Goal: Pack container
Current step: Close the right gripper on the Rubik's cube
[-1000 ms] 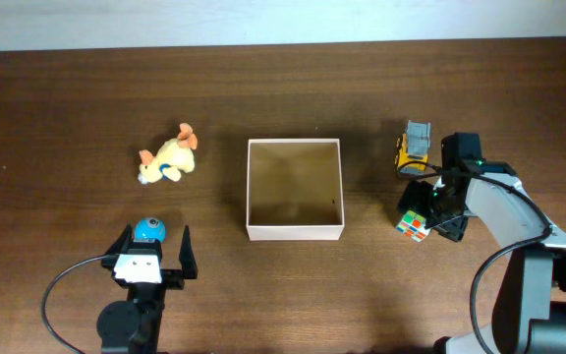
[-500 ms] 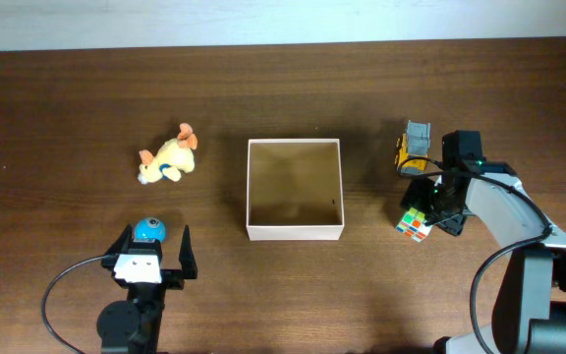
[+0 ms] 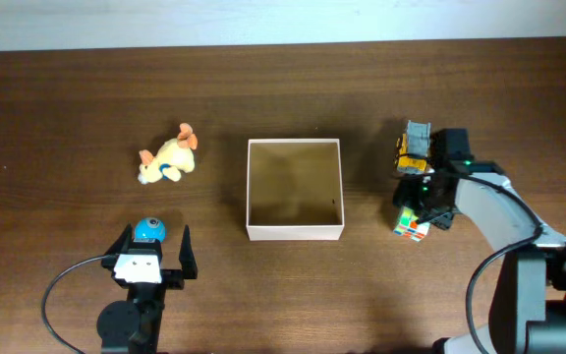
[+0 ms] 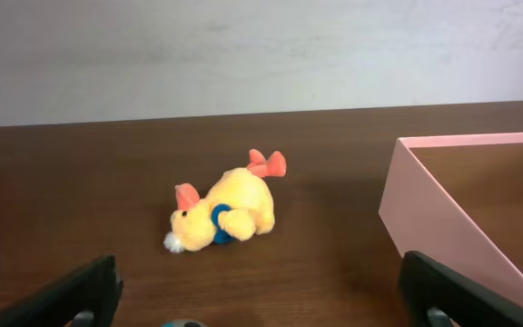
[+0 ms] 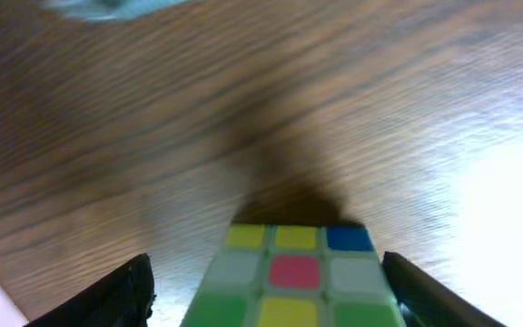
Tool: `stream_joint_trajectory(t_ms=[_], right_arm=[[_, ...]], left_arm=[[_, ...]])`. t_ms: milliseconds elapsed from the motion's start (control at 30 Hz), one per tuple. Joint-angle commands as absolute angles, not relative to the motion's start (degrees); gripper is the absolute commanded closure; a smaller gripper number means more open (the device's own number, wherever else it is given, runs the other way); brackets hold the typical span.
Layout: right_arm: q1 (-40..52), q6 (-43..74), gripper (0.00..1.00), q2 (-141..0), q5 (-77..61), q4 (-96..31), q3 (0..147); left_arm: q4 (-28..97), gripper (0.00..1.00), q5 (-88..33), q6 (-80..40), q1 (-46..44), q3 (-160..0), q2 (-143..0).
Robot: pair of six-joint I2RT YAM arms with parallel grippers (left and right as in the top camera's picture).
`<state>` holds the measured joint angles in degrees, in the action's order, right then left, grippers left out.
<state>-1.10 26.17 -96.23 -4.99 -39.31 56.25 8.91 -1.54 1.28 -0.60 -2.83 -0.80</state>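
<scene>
Nearest to us, the left gripper hovers well above the dark wooden worktop with its fingers spread wide. A small blue ball lies on the worktop below the fingertips, and does not touch them. On the other side, a little farther, the right gripper stands over a coloured puzzle cube. Its fingers are spread on both sides of the cube, and on one side a gap still shows, so it pinches nothing. The container sits in the middle of the worktop, between the two arms, with its open side up. Beyond the left gripper and left of the container, a yellow plush duck lies on its side. A yellow and grey toy vehicle stands just behind the cube.
</scene>
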Motion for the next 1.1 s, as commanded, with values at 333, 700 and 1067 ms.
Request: stream_joint_trajectory(t_ms=[333, 700, 1067], right_arm=[[2.98, 28.77, 0.26, -96.82, -1.32, -40.93, 56.8], [2.98, 17.89, 0.25, -96.84, -0.14, -43.46, 56.55], [3.18, 7.7, 0.25, -96.84, -4.56, -42.81, 56.53]], left_arm=[[8.78, 0.01, -1.78, 2.17, -0.32, -2.44, -0.3], [8.78, 0.01, -1.76, 2.17, -0.32, -2.44, -0.3], [8.78, 0.01, -1.78, 2.17, -0.32, -2.44, -0.3]])
